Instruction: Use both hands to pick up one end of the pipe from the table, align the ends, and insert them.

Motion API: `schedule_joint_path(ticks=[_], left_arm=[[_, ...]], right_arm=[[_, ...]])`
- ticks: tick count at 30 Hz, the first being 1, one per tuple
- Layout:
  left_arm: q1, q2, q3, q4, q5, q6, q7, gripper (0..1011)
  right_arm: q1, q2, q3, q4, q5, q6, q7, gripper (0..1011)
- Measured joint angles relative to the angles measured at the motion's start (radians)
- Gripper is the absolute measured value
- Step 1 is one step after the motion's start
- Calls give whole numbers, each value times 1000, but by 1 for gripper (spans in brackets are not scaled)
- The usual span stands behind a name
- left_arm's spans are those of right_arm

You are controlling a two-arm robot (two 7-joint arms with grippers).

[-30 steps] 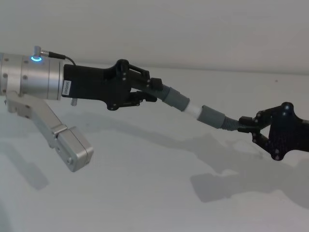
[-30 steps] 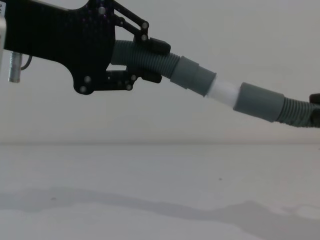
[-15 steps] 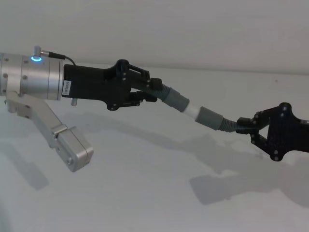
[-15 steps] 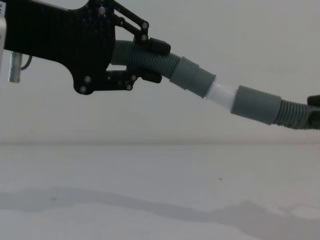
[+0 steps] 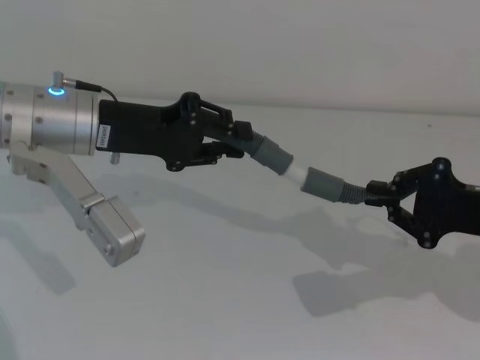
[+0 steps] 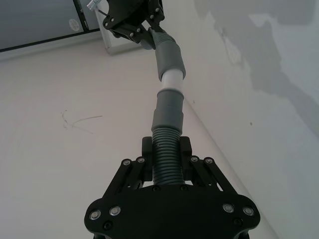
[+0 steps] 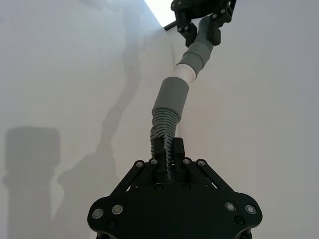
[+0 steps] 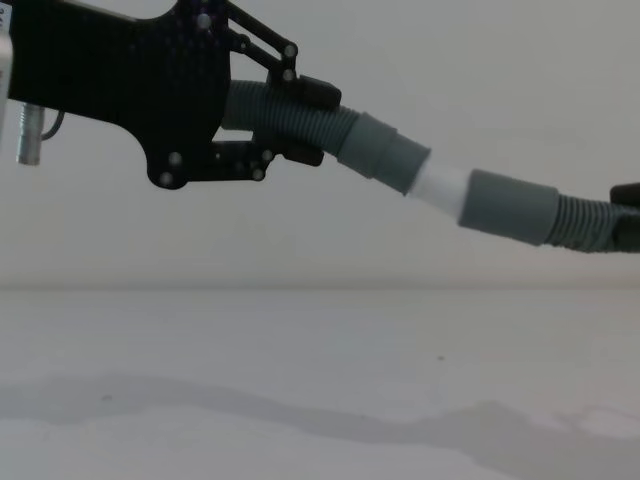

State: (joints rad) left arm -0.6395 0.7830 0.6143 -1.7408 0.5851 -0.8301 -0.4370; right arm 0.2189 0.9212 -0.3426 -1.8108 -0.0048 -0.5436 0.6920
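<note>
Above the table (image 5: 225, 300), the grey ribbed pipe (image 8: 290, 120) hangs with its white-tipped cuff (image 8: 385, 160) partly inside the socket (image 8: 510, 208).

The left gripper (image 5: 232, 142) is black plastic with visible screws and a small white label, on a silver cylindrical wrist (image 5: 49, 120) with a glowing blue-green ring and thin black cable. The right gripper (image 5: 379, 196) matches it.

Bare table (image 5: 225, 300) below, pipe (image 5: 315, 180) (raised) spanning

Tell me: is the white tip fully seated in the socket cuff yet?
Partly in. A band of white tip shows between the tipped cuff and the socket cuff, both held above the table.
</note>
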Motion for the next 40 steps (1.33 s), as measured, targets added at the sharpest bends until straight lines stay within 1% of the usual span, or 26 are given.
schedule_joint_path(ticks=[14, 40], left_arm=[[0, 0, 0, 0, 0, 0, 0, 306], [0, 0, 0, 0, 0, 0, 0, 306]], right_arm=[[-2, -6, 2, -2, 20, 0, -5, 98], [-3, -9, 3, -4, 27, 0, -7, 97]])
